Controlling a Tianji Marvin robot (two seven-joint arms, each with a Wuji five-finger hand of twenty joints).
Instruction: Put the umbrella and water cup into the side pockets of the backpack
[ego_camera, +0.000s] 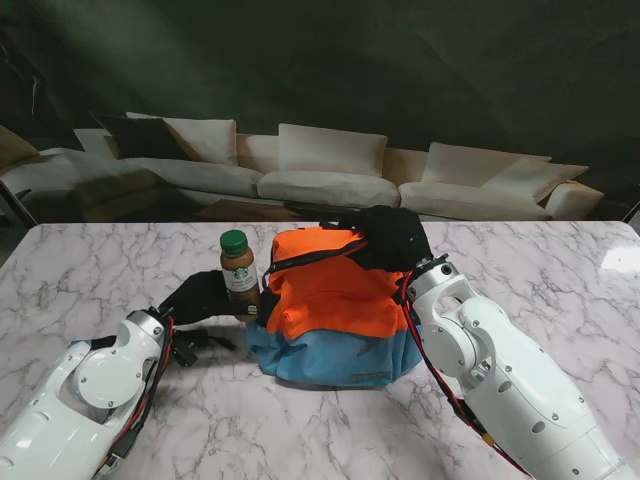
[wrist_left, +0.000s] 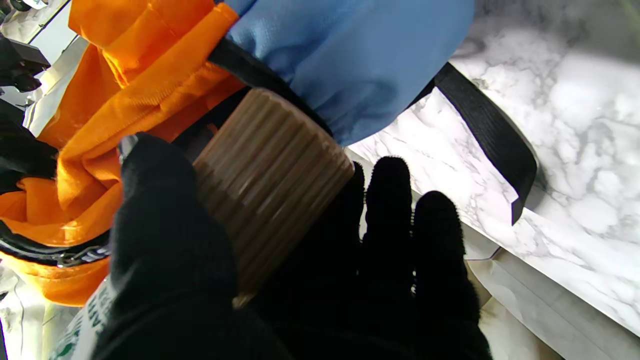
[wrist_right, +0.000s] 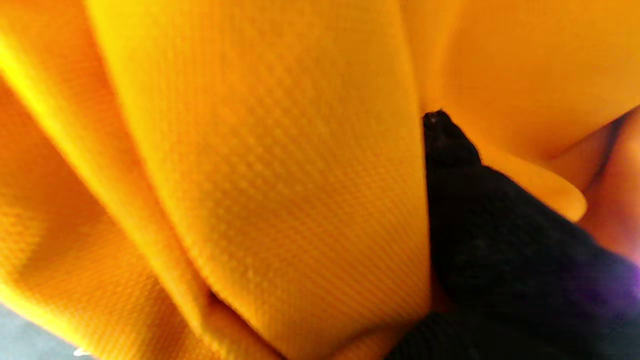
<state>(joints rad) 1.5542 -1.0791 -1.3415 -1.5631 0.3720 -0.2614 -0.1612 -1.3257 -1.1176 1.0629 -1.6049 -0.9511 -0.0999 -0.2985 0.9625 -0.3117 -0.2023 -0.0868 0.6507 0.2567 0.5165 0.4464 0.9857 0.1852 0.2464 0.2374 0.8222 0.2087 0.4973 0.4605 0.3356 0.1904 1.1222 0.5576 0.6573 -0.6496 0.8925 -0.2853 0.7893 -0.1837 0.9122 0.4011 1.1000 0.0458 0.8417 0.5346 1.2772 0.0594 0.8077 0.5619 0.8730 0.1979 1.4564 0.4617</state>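
Left hand (ego_camera: 200, 297) grips bottle (ego_camera: 238, 272) against backpack (ego_camera: 330, 310); right hand (ego_camera: 392, 238) pinches its fabric (top edge).

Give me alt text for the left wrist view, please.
The black-gloved left hand grips a ribbed brown bottle, its base pressed against the orange and blue backpack. A black strap trails across the white marble table.

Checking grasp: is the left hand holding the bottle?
Yes, the left hand is wrapped around the bottle, upright beside the backpack.
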